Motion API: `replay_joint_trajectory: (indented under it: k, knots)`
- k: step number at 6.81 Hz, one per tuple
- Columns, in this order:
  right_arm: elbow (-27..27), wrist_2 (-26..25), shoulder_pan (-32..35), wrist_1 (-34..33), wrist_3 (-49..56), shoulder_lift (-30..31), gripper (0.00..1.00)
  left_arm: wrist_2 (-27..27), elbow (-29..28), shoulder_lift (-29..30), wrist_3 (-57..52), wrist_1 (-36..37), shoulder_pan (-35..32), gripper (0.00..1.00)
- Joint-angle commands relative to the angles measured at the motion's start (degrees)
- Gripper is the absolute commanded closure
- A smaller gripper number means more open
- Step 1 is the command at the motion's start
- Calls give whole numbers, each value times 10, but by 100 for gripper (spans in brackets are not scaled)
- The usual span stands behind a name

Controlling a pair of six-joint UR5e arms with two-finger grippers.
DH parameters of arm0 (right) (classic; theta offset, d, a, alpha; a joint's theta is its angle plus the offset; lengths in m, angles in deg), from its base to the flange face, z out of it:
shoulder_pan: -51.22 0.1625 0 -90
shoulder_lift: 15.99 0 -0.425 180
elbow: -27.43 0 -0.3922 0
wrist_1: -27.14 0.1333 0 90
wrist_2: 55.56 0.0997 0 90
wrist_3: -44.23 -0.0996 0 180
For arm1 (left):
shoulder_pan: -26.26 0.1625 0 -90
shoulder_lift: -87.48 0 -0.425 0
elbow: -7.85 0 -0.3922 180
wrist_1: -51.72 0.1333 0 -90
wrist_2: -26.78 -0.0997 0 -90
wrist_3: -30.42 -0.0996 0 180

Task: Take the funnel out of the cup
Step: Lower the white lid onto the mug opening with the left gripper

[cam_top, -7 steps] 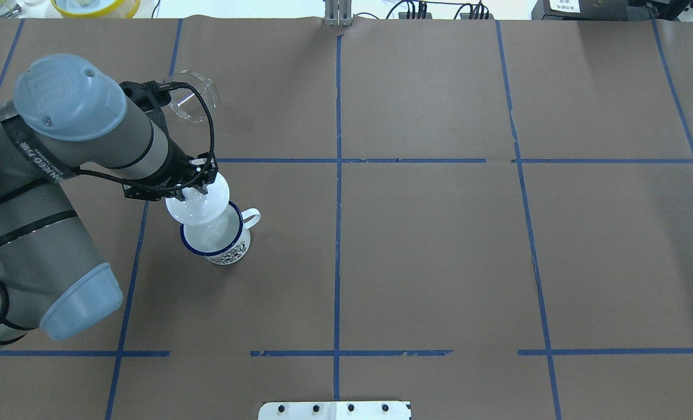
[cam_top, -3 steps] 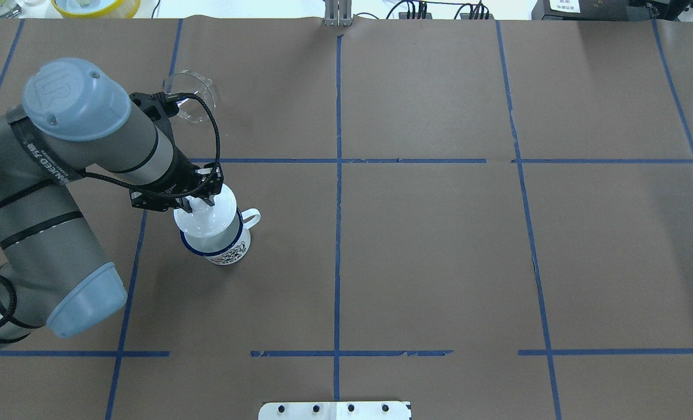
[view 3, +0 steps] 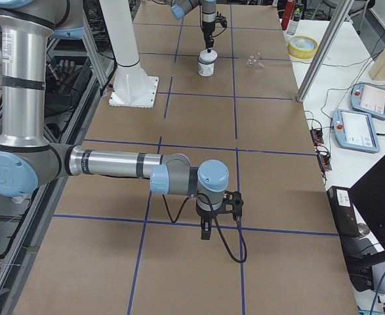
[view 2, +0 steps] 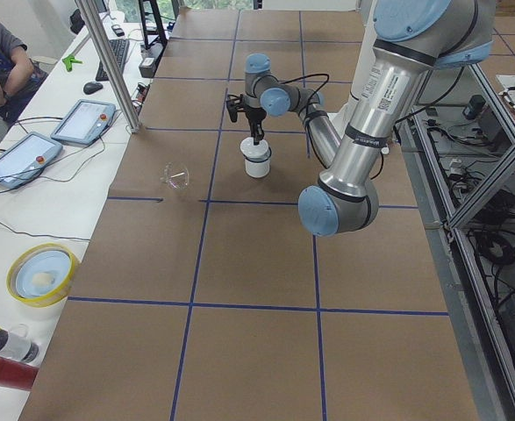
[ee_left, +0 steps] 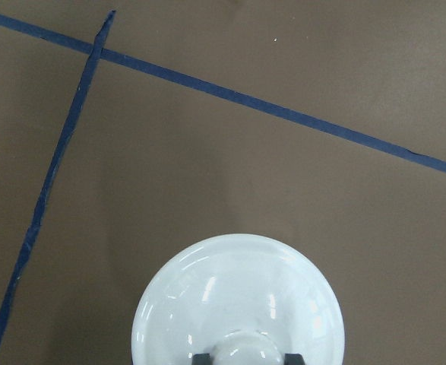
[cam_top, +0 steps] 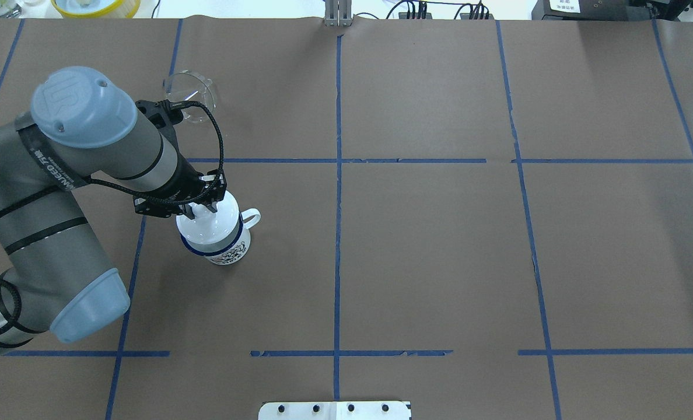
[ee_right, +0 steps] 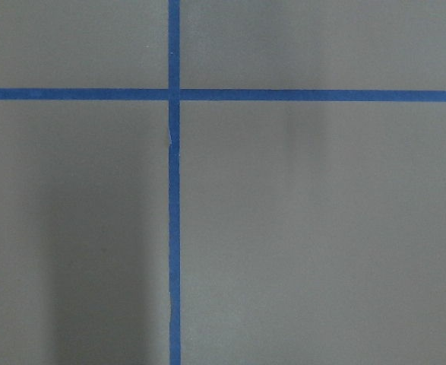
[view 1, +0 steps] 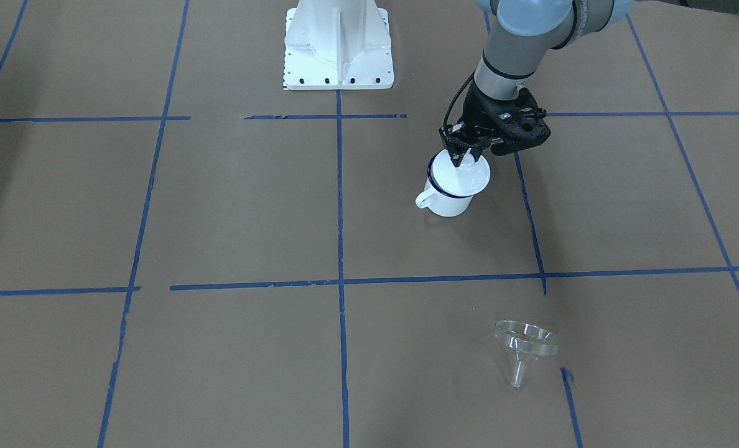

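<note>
The clear funnel (cam_top: 189, 96) lies on its side on the brown table, well away from the cup, and also shows in the front view (view 1: 525, 342). The cup (cam_top: 225, 249) is a white mug with a dark blue rim (view 1: 449, 202). My left gripper (cam_top: 198, 211) is shut on the knob of a white round lid (cam_top: 213, 227), which covers the cup's mouth. The left wrist view shows the lid (ee_left: 238, 293) from above. My right gripper (view 3: 206, 233) shows only in the right side view, over bare table, and I cannot tell its state.
The robot's white base plate (view 1: 338, 46) stands at the table's near edge. A yellow-rimmed bowl (view 2: 39, 274) and tablets (view 2: 82, 121) sit on the side bench beyond the table's far edge. Blue tape lines grid the brown table cover (cam_top: 440, 245).
My left gripper has carried the white lid a little down and sideways over the cup's mouth. The funnel and the cup have not moved.
</note>
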Motion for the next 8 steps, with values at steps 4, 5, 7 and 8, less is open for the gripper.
replay_joint_trajectory:
  k: [4, 5, 7, 8]
  knots:
    - [-1, 0, 0, 0, 0, 0, 0, 0, -3, -9, -1, -1, 16, 100]
    - [-1, 0, 0, 0, 0, 0, 0, -1, -4, -10, -3, -1, 16, 100]
    - [0, 0, 0, 0, 0, 0, 0, 0, -3, -12, -4, -2, 16, 100]
    - [0, 0, 0, 0, 0, 0, 0, -1, -4, -13, -6, -2, 18, 42]
